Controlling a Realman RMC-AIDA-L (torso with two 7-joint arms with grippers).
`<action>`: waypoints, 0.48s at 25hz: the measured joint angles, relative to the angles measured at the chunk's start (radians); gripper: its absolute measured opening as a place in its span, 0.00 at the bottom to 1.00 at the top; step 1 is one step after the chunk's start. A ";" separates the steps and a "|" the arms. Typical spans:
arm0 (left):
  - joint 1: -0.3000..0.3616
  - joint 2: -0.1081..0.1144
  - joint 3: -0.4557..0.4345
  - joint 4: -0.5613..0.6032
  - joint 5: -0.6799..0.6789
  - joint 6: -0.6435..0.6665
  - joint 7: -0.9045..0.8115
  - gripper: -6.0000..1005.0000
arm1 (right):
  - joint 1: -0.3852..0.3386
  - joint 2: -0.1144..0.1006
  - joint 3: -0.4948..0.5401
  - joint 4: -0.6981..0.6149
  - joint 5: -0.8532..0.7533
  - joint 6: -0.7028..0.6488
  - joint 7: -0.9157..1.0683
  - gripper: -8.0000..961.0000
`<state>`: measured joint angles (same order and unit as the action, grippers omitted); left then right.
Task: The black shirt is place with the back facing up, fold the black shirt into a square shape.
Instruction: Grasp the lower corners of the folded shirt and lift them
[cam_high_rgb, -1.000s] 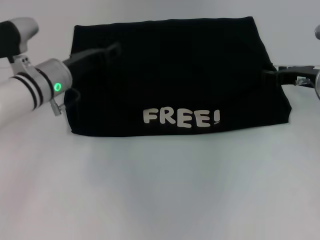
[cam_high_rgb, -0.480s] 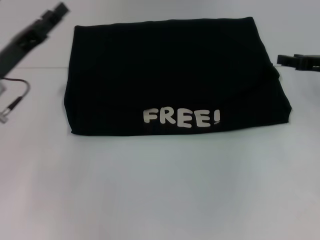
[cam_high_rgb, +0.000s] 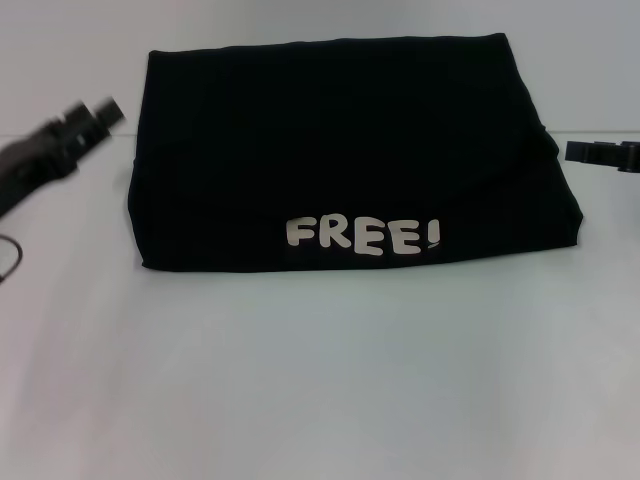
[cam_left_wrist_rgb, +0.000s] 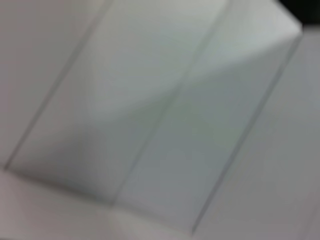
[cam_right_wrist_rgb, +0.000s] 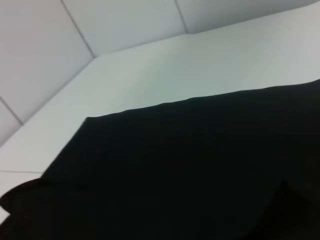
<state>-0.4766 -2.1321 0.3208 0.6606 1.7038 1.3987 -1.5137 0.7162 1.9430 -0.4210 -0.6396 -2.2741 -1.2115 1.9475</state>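
**Folded shirt lies flat, both hands off it**

The black shirt (cam_high_rgb: 345, 150) sits toward the far edge of the white tabletop (cam_high_rgb: 320, 380), roughly centred between its left and right sides, already gathered into a compact, near-rectangular block with the white "FREE!" lettering (cam_high_rgb: 362, 236) along its near edge. The left hand (cam_high_rgb: 85, 118) hangs off the shirt's far-left corner, apart from the cloth; the right hand (cam_high_rgb: 600, 153) hovers just beside the shirt's right edge. Neither holds anything that I can see, though how wide the fingers stand I cannot tell from here.

The cloth looks soft, light and limp — it will sag and slide rather than keep an edge, and the stacked layers may shift if dragged. By my judgement the safest hold is a pinch at the corners or along a side edge, catching all layers together — one hand per side.
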 joint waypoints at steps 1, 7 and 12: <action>0.000 0.001 0.000 0.009 0.040 -0.002 0.005 0.61 | -0.003 -0.005 0.005 -0.001 0.001 -0.018 0.009 0.58; -0.022 0.004 0.020 0.034 0.263 -0.101 0.027 0.60 | -0.024 -0.035 0.012 -0.005 0.002 -0.052 0.096 0.58; -0.045 0.002 0.099 0.035 0.383 -0.223 0.027 0.59 | -0.028 -0.049 0.007 -0.006 0.002 -0.057 0.116 0.58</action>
<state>-0.5218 -2.1301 0.4199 0.6956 2.0868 1.1761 -1.4866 0.6882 1.8939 -0.4145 -0.6455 -2.2720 -1.2682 2.0639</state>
